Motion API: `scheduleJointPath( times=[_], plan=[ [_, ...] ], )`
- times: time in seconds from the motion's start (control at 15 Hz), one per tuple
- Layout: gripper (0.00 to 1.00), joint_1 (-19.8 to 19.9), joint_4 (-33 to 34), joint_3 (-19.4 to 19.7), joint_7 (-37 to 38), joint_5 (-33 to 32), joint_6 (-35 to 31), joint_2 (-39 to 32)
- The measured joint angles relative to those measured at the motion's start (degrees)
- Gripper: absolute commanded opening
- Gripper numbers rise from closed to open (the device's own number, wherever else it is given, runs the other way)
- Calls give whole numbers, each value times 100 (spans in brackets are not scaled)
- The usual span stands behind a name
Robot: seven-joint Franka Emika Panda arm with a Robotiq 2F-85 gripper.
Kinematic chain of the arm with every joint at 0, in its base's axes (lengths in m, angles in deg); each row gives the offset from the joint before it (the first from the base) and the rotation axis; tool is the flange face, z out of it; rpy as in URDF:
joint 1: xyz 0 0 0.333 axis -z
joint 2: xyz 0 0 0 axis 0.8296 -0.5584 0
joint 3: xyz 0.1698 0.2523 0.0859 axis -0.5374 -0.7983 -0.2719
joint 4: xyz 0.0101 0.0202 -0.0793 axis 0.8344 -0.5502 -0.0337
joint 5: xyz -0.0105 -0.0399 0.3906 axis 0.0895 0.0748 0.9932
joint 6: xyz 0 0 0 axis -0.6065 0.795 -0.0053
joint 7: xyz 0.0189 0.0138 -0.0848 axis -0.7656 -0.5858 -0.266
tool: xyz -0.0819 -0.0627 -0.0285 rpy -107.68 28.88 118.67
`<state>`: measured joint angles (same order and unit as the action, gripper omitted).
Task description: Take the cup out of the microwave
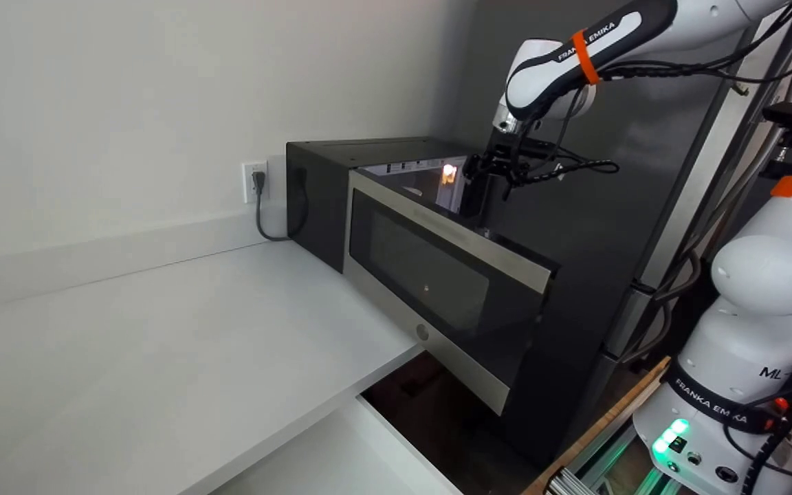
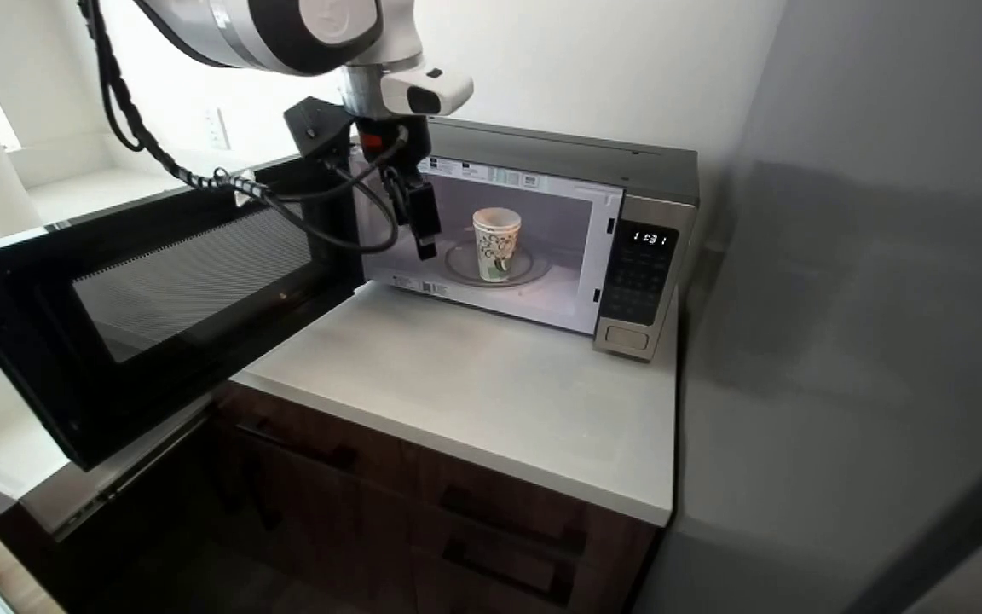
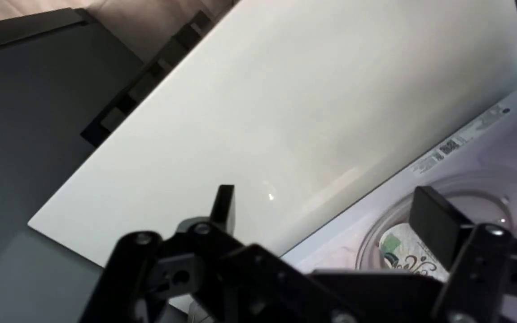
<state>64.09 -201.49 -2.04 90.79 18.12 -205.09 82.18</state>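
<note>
The cup [image 2: 496, 245] is a white paper cup with a printed pattern and a seemingly double rim. It stands upright on the glass turntable inside the microwave [image 2: 576, 155]. The microwave also shows in an exterior view [image 1: 317, 206], where the door hides most of its inside. My gripper [image 2: 424, 230] is in front of the opening, left of the cup in the other exterior view, pointing down. In the wrist view the gripper [image 3: 326, 202] is open with nothing between its fingers. The cup [image 3: 406, 249] shows there behind the right finger, partly hidden by it and the gripper body.
The microwave door [image 2: 193, 264] stands wide open, also in an exterior view [image 1: 437, 275]. The white counter [image 2: 457, 375] runs in front of the microwave. A pulled-out drawer [image 1: 361, 447] is below the door. A tall grey cabinet or fridge [image 2: 866, 256] stands beside the microwave.
</note>
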Motion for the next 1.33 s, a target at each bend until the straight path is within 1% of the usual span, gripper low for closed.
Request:
scheduleJointPath(
  times=[0.13,0.27,0.47,0.67,0.8,1.33],
  plan=[
    [100,-28,92,120,82,392,-574,-379],
    [100,-108,189,226,51,1012,-1193,-752],
    [100,-250,359,260,-234,2171,-1994,-1222],
    [100,-331,575,181,-585,3022,-2591,-1592],
    [100,-302,756,79,-768,3440,-2652,-1809],
    [100,-371,810,159,-798,3453,-2652,-1857]
  ],
)
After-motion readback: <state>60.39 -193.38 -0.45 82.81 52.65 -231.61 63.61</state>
